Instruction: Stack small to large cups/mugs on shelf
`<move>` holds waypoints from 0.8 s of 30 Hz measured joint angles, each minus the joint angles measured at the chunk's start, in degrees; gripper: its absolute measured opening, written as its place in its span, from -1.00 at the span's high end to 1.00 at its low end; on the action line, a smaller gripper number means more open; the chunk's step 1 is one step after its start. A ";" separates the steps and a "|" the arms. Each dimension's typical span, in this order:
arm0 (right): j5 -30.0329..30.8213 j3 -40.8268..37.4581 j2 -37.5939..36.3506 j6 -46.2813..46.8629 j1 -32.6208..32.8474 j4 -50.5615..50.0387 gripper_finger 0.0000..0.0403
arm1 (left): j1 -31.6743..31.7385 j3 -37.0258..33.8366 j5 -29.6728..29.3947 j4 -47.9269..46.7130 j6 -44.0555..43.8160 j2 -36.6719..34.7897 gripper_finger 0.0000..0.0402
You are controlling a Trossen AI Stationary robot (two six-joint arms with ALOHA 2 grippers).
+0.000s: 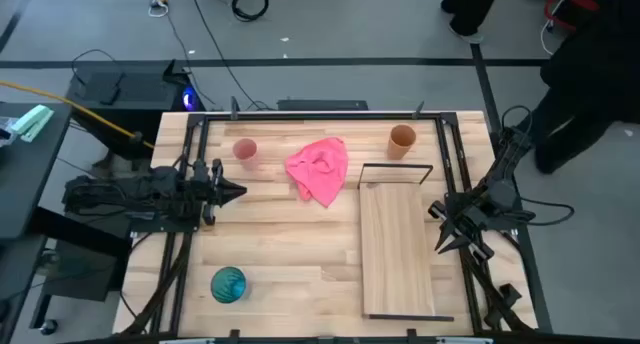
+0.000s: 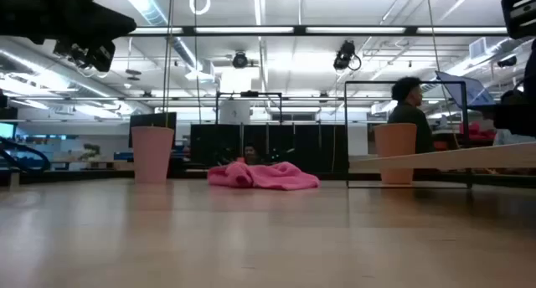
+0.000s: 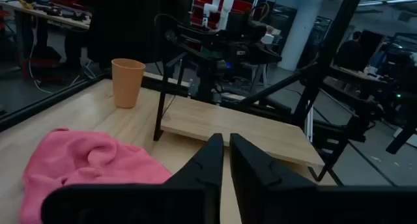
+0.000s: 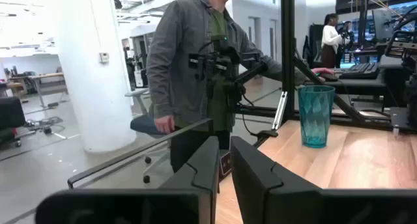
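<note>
faceted glossy teal cup (image 1: 228,284), left gripper pressed together, right one slightly open, both empty.

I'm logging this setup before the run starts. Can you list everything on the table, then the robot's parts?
Pink cup: one, pale pink, far left part of the table.
Orange cup: one, orange-brown, far side, beside the shelf's wire frame.
Teal cup: one, glossy teal, near left corner.
Cloth: one, pink, crumpled between the pink and orange cups.
Shelf: one, light wood with a black wire frame, right half of the table, nothing on it.
Left pincer: shut, at the left edge, holding nothing.
Right pincer: slightly open, at the right edge, holding nothing.
</note>
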 joint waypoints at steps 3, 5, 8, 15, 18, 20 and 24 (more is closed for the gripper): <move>0.02 0.01 -0.01 0.00 -0.01 0.00 0.76 | 0.00 0.00 -0.01 0.00 0.00 -0.01 0.85; 0.01 0.01 -0.01 0.00 0.00 0.00 0.76 | 0.00 0.00 0.00 0.00 0.00 -0.01 0.85; 0.00 0.01 -0.01 0.00 0.00 0.00 0.76 | 0.00 0.00 -0.02 0.00 0.00 -0.01 0.83; 0.00 0.02 0.00 0.00 -0.02 0.02 0.76 | 0.00 0.00 -0.01 0.00 0.01 0.00 0.80; 0.01 0.00 0.00 0.00 -0.02 0.01 0.76 | 0.00 0.00 -0.01 0.00 0.00 -0.02 0.82; 0.00 0.00 0.00 0.00 -0.02 0.00 0.76 | 0.00 0.00 -0.02 0.00 0.02 0.00 0.83; 0.00 0.00 -0.02 0.00 0.00 0.01 0.76 | 0.00 0.00 -0.02 0.00 0.02 -0.02 0.85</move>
